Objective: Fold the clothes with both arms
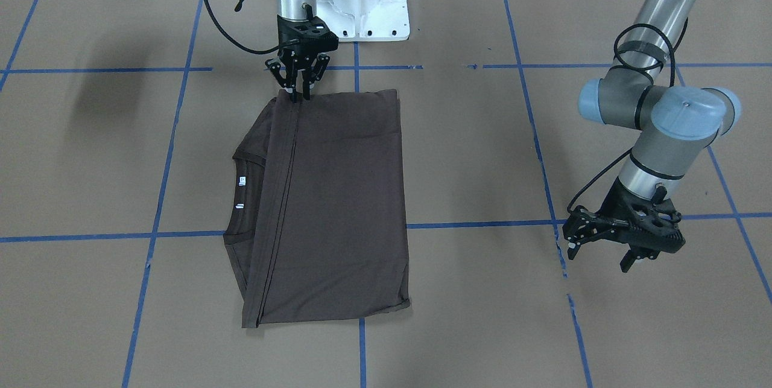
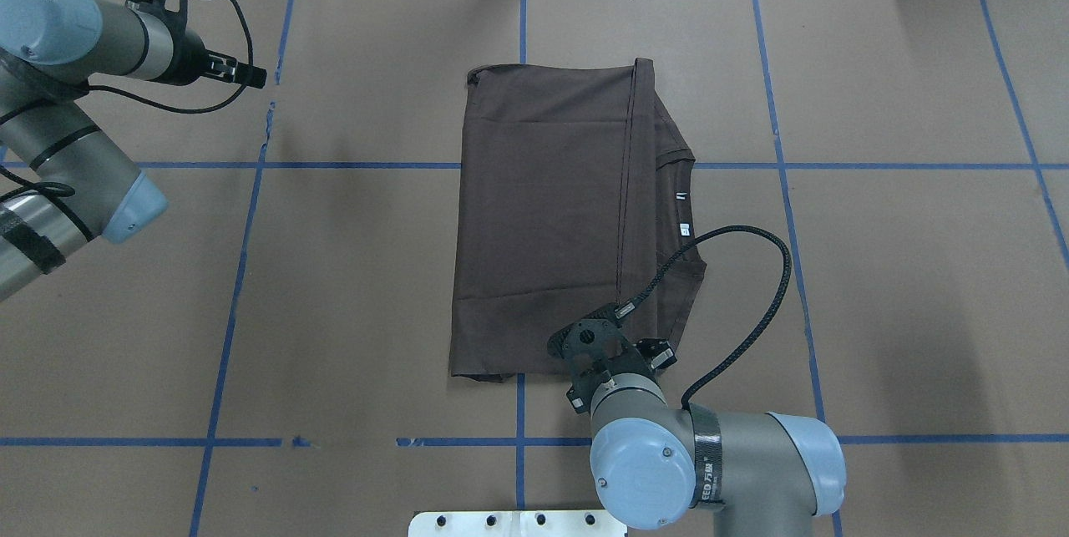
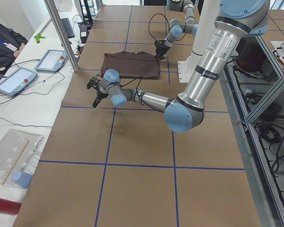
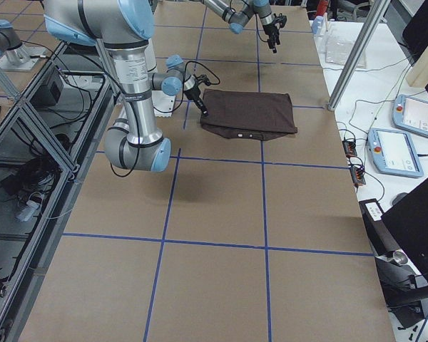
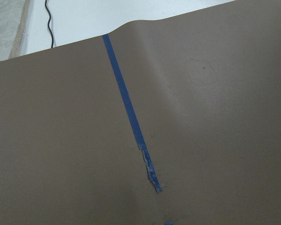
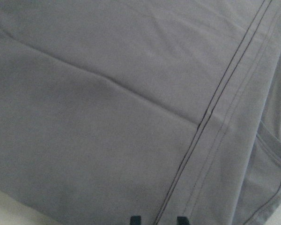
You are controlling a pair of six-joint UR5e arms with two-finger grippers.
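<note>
The dark brown T-shirt (image 1: 344, 195) (image 2: 543, 211) lies flat on the table, folded into a rectangle. A stitched hem runs across it, and the collar with white tags (image 1: 241, 192) (image 2: 683, 211) peeks out along one side. My right gripper (image 1: 300, 97) slants down at the corner nearest the robot base. Its fingers stand a narrow gap apart, straddling the hem, and the cloth between the tips (image 6: 159, 219) lies flat. Well away from the shirt, my left gripper (image 1: 598, 258) hovers open and empty above bare table. The left wrist view shows mostly brown paper and blue tape.
Brown paper with blue tape lines (image 1: 362, 225) covers the table. The white base pedestal (image 1: 362, 2) stands just behind the shirt. Beyond the far edge are a metal post (image 3: 61, 33), control tablets (image 3: 49, 59) and a person's sleeve (image 3: 4, 40).
</note>
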